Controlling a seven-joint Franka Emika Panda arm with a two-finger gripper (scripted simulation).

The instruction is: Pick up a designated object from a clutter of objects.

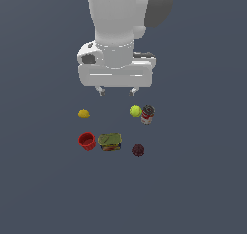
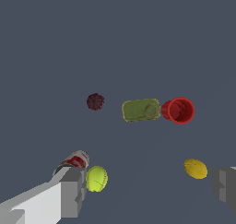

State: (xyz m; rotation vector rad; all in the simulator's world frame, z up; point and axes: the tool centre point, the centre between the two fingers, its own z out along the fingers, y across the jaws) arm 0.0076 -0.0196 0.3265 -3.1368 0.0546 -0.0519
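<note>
The bright red cup (image 1: pixel 87 141) stands on the dark floor, hollow side up, touching the green-brown block (image 1: pixel 110 141) on the exterior view's right of it. In the wrist view the cup (image 2: pixel 178 110) sits beside the block (image 2: pixel 140 110). My gripper (image 1: pixel 116 91) hangs open and empty above the clutter, behind the objects and apart from the cup. Its fingers (image 2: pixel 69 191) frame the wrist view, spread wide.
A yellow lemon (image 1: pixel 84 113) lies behind the cup. A yellow-green ball (image 1: pixel 135 110) touches a red-white can (image 1: pixel 147 115). A dark maroon ball (image 1: pixel 138 150) lies to the exterior view's right of the block. In the wrist view the can (image 2: pixel 73 162) and ball (image 2: pixel 96 179) sit by one finger.
</note>
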